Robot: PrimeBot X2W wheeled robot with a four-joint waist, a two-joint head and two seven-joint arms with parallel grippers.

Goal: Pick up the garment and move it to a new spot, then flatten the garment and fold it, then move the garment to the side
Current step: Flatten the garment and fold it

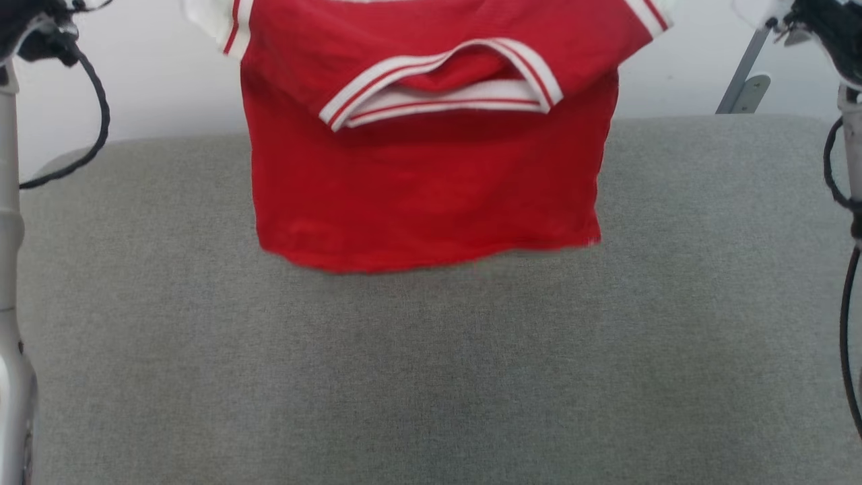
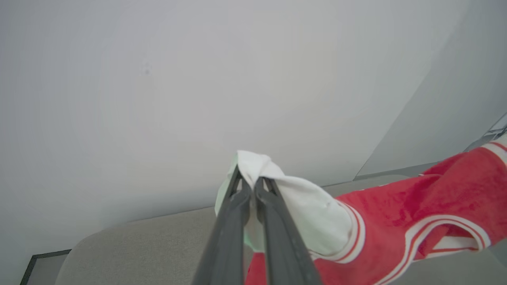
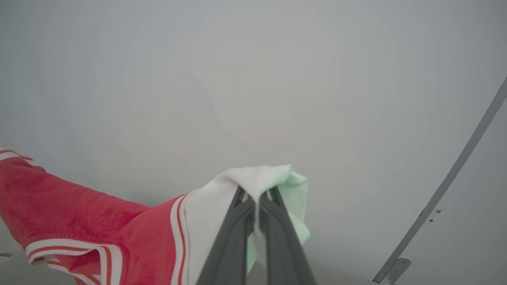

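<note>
The garment (image 1: 424, 182), a red jersey with white sleeves and red-white striped collar trim, hangs spread between my two arms above the far part of the grey surface, its hem falling to about mid-frame. The plain red side faces the head camera; no lettering shows. In the left wrist view my left gripper (image 2: 249, 183) is shut on one white sleeve (image 2: 313, 213), the red body (image 2: 427, 198) trailing to the right. In the right wrist view my right gripper (image 3: 256, 194) is shut on the other white sleeve (image 3: 222, 206), the red body (image 3: 79, 213) trailing left.
A grey fabric-covered surface (image 1: 431, 377) spreads below the shirt, with a white wall behind it. A grey metal bracket (image 1: 744, 84) stands at the back right. My pale forearms with black cables run up the left edge (image 1: 10, 269) and right edge (image 1: 850, 202).
</note>
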